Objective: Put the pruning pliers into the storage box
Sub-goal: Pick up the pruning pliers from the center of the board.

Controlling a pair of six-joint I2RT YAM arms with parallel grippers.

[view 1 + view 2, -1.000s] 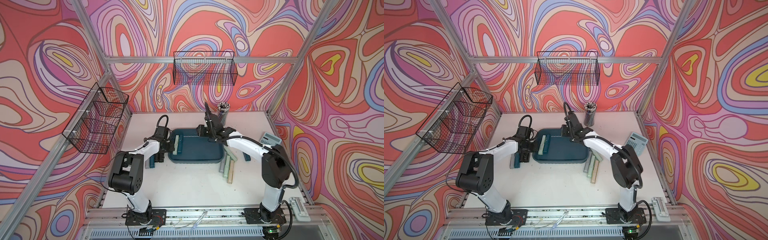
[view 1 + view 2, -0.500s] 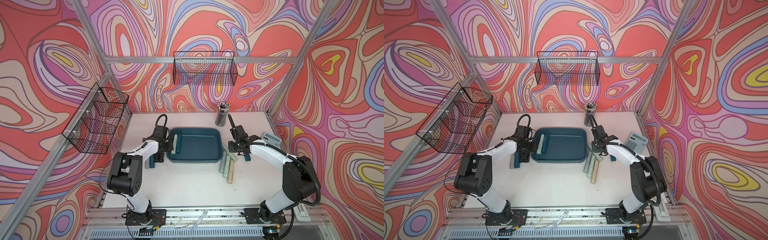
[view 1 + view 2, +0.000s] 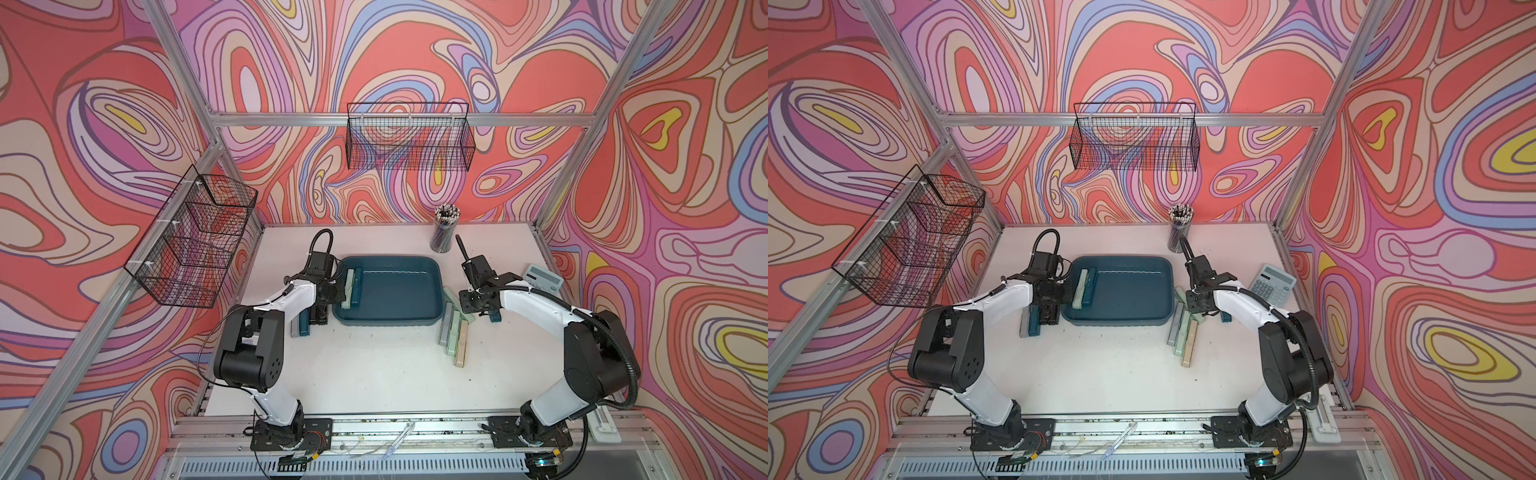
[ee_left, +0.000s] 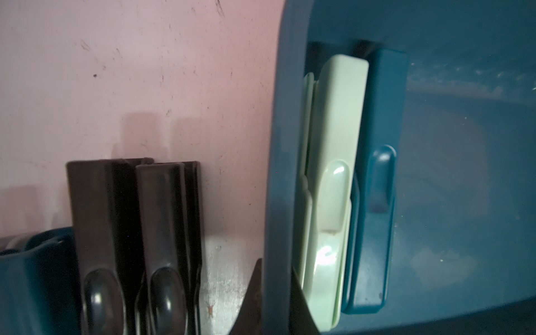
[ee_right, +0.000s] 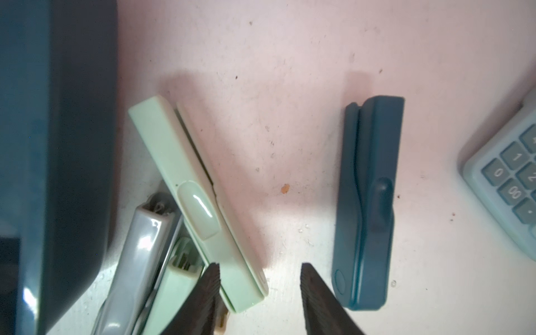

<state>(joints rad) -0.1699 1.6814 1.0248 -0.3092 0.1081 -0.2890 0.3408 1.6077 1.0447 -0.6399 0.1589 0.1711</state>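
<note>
Mid-table (image 3: 374, 374), storage box (image 3: 399, 291). Inside, along its left wall, two pliers (image 3: 352, 286) side by side. Left of it, on the table, more pliers (image 3: 302, 324). Just right of it, pile of pliers (image 3: 455, 332); farther right, lone plier (image 5: 367, 203), then calculator (image 3: 542, 278). Behind, far right, pencil cup (image 3: 444, 232).

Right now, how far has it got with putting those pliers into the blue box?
Barely started. Done: a mint plier and a teal plier lie inside the storage box. In hand: no plier; the left gripper clamps the box's rim, and the right gripper hangs open between a loose mint plier and a loose teal plier. Left: those two, the grey, mint and tan pliers beside them, the black, teal and grey pliers left of the box.
</note>
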